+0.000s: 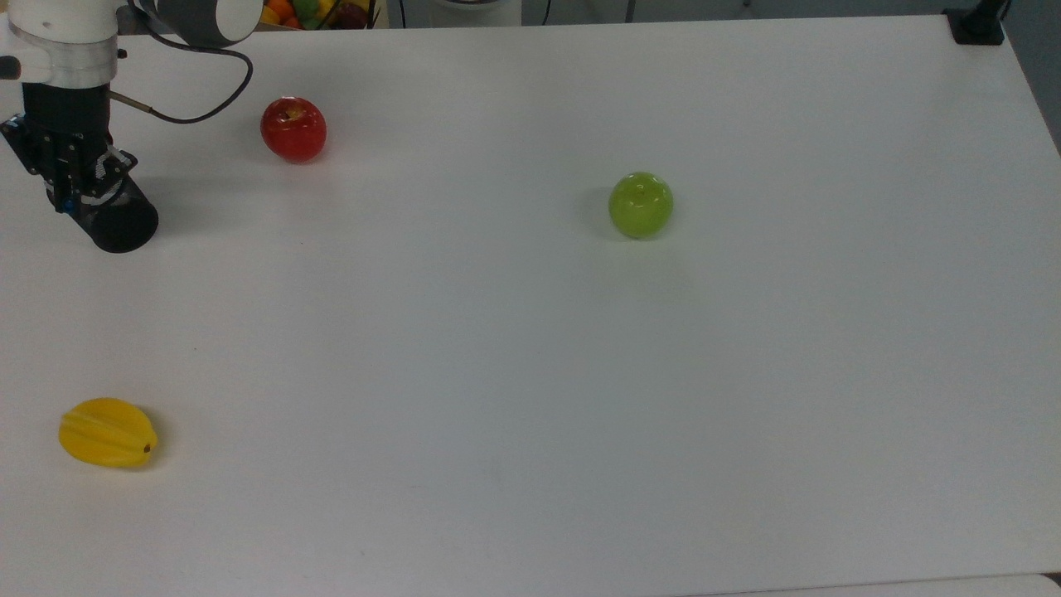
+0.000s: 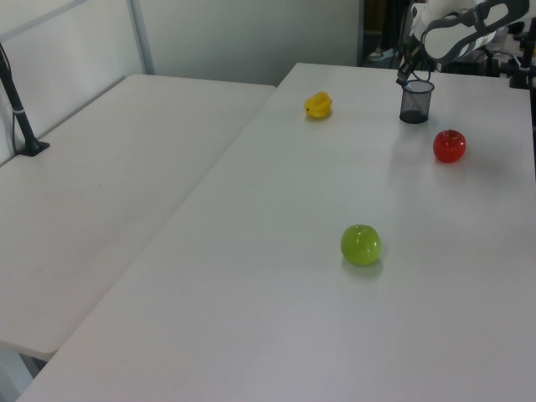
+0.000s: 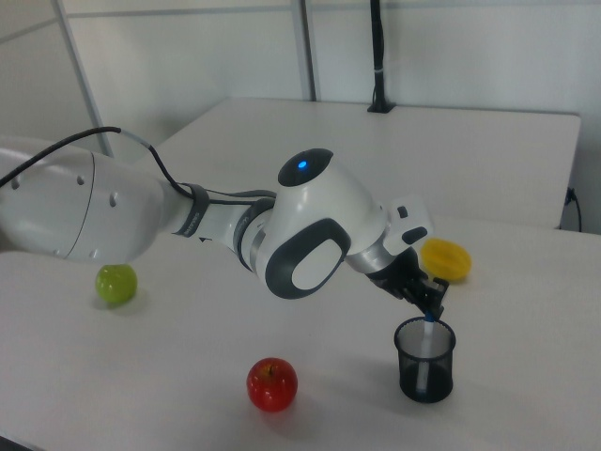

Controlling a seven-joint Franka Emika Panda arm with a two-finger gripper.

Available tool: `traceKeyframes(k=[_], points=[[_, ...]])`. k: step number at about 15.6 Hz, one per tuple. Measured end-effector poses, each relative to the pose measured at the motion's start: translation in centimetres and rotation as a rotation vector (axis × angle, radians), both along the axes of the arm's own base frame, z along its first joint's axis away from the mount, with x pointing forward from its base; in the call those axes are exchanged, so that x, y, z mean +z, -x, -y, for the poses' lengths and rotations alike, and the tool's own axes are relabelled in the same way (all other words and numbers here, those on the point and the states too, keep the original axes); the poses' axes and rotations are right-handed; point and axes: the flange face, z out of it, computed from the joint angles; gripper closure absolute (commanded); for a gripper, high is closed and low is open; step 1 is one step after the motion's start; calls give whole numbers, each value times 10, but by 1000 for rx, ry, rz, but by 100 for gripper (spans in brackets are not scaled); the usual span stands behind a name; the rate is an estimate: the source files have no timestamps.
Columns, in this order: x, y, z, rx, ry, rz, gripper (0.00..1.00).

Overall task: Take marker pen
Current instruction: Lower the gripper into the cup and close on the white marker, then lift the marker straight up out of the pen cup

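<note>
In the right view the marker pen (image 3: 426, 355) is seen standing near-upright in the black mesh cup (image 3: 425, 361) on the table (image 3: 526, 395), its blue top directly at 6 o'clock from, and apparently clamped by, the nearly closed claw (image 3: 431, 307).

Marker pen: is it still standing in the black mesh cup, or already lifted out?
In the cup. In the right view the marker pen stands inside the mesh cup, with the gripper at its blue top.

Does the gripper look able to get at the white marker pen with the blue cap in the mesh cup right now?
Probably yes: the gripper sits at the blue top of the marker pen, which stands in the open black mesh cup; nothing blocks it.
</note>
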Motion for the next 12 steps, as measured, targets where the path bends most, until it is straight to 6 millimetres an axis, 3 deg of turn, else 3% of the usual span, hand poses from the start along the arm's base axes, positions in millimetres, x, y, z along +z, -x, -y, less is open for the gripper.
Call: traceKeyframes(k=[2,4,12], points=[[8,0,0,0,4,13,99],[28,0,0,1,14,44,99],[140,17,-12,1,33,228,99]])
